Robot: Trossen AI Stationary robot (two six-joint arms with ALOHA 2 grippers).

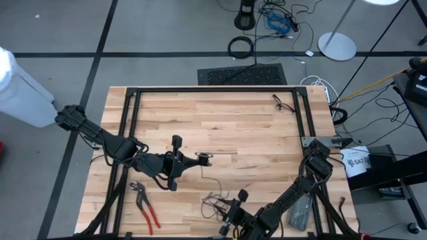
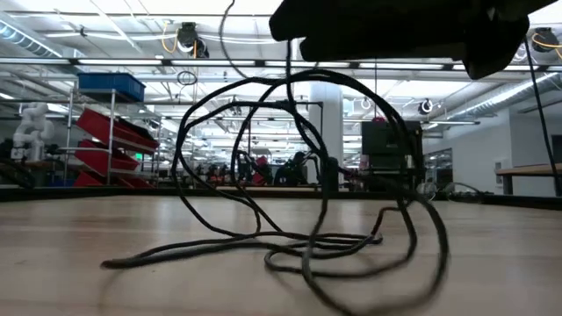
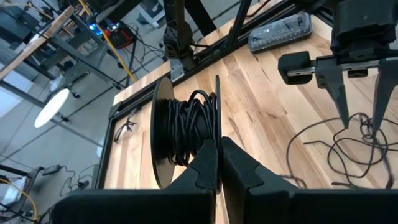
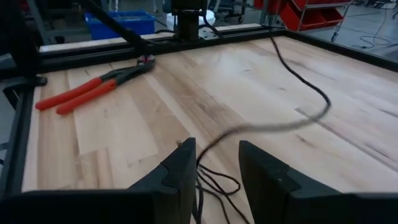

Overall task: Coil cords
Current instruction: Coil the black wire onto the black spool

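Observation:
The thin black cord is partly wound on a small dark spool (image 3: 186, 127), which my left gripper (image 1: 202, 158) holds shut near the table's middle. From the spool the cord drops to a loose tangle of loops (image 1: 215, 200) lying on the wood near the front edge, and those loops (image 2: 299, 184) stand up in the low view. My right gripper (image 4: 214, 171) is open, low over that tangle. Strands of cord (image 4: 205, 183) pass between its fingers; I cannot tell whether they touch. My left gripper pinches the rim of one thin flange of the spool (image 3: 216, 124) between its two fingers. The fingers come at it slanting slightly downward from the table's left. The spool is lifted clear of the table, and the cord trails slack from it.
Red-handled pliers (image 1: 145, 207) lie at the front left, inside the black frame rails (image 1: 130, 120). A clear packet (image 1: 300, 210) lies at the front right beside my right arm. Another small dark cord (image 1: 283, 102) lies at the far right corner.

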